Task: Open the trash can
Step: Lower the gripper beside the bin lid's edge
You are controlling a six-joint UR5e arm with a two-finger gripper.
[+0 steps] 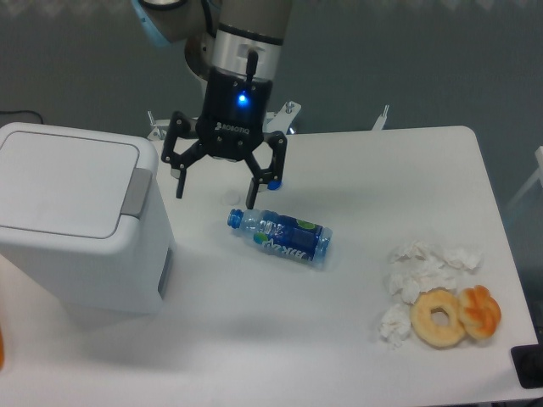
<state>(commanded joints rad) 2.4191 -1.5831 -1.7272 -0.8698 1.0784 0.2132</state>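
1. A white table (356,161) with rounded corners stands before a grey wall; its surface is smooth and matte.
2. The trash can (81,225) occupies the left end of the table: a white boxy plastic bin, its flat lid down, with a grey push tab (136,192) on the lid's right edge.
3. The arm descends from the top, wrist tilted, a blue light lit on its black body.
4. The gripper (215,189) hangs with both fingers spread apart, holding nothing, just right of the bin.
5. A clear plastic bottle (282,236) with blue label lies on its side beneath the fingertips.
6. Crumpled white tissues (424,264), a ring doughnut (439,317) and an orange pastry (480,310) sit near the right front corner.
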